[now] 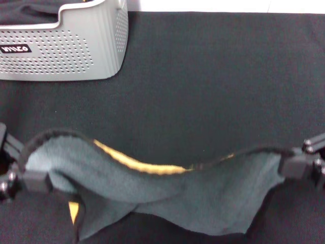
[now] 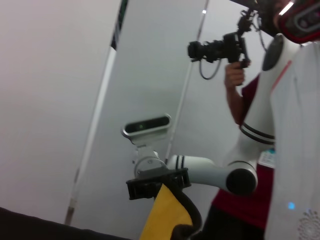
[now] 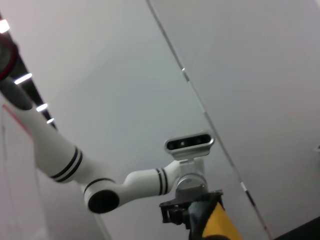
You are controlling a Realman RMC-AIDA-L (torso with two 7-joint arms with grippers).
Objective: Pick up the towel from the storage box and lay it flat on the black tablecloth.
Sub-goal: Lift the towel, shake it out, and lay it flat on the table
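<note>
1. Fingers of the left gripper (image 1: 31, 182) are closed on one upper corner of the towel (image 1: 167, 201); fingers of the right gripper (image 1: 293, 166) are closed on the opposite corner.
2. Between the two sets of fingers the towel hangs as a sagging band, grey-teal face toward the head camera, a strip of yellow showing along its rolled top edge. Its lower edge droops toward the black tablecloth (image 1: 213, 86).
3. Holding both corners apart is likely meant to spread the cloth before lowering it; the slack suggests the fingers could go further apart.
4. Beyond the fingers the tablecloth lies bare and wide, giving room to lay the towel out.
5. Well beyond the left fingers stands the storage box (image 1: 76, 48), clear of the towel.
</note>
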